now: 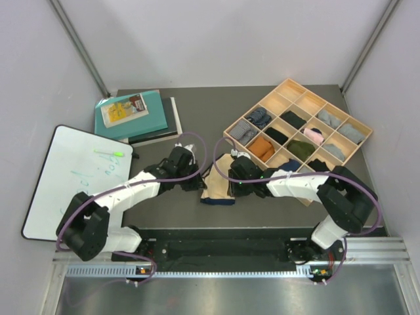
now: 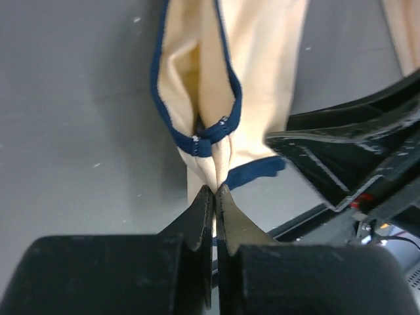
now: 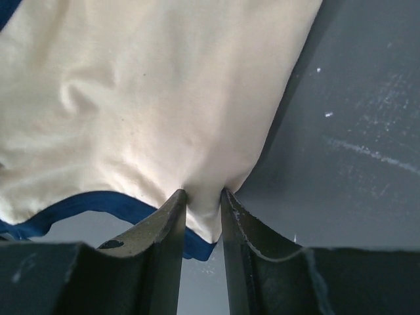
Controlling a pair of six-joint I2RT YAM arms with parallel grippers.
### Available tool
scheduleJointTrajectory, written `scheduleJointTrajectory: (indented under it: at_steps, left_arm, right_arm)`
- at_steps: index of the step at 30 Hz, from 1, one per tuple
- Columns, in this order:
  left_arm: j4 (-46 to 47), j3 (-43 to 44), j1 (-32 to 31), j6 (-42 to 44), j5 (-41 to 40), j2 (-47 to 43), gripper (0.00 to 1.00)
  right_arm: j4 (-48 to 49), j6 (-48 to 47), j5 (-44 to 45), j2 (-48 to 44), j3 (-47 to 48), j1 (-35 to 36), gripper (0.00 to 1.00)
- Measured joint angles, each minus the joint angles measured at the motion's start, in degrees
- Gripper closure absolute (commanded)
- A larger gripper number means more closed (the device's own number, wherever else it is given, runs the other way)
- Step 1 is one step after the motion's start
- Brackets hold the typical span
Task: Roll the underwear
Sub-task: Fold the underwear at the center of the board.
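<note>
One pair of beige briefs [image 1: 218, 187] with dark navy edging lies on the dark grey worktop [image 1: 197, 118], near the middle of its near edge, between two arms. The left gripper [image 2: 214, 190] is squeezed fully together, with a fold of the beige cloth nipped at its tips just below the navy band. The right gripper [image 3: 203, 193] stands only narrowly parted, the cloth's edge bunched and caught between its two fingers. Toward the far right corner sits one divided wooden tray [image 1: 289, 84] holding small rolled cloths: one orange, one pink, one green, the rest grey, black or navy. At the far left corner is one stack of books [image 1: 131, 115], and along the left edge one whiteboard [image 1: 72, 177] with one green marker [image 1: 108, 152] on it.
</note>
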Motion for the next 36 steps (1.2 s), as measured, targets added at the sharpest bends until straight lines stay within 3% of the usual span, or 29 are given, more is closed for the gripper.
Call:
scheduleJointTrajectory:
  at_steps: [7, 11, 15, 28, 36]
  left_arm:
    - [1.40, 2.54, -1.46, -1.66, 3.10, 2.97, 1.00]
    - [3.72, 4.26, -3.56, -3.50, 3.91, 6.47, 1.00]
    - [5.70, 6.82, -5.46, -4.98, 3.89, 10.38, 1.00]
    - [8.83, 10.45, -7.98, -6.23, 2.97, 19.21, 1.00]
    - [11.10, 11.34, -8.61, -7.10, 2.84, 22.25, 1.00]
  right_arm:
    - [0.79, 0.48, -0.28, 0.28, 0.13, 0.02, 0.69]
    - [1.53, 0.74, -0.70, -0.04, -0.26, 0.04, 0.57]
    - [2.12, 1.49, -0.76, -1.42, -1.49, 0.33, 0.50]
    - [-9.57, 4.68, 7.54, -14.32, -8.31, 0.33, 0.38]
    - [-9.07, 6.47, 7.48, -19.85, -12.20, -0.17, 0.30]
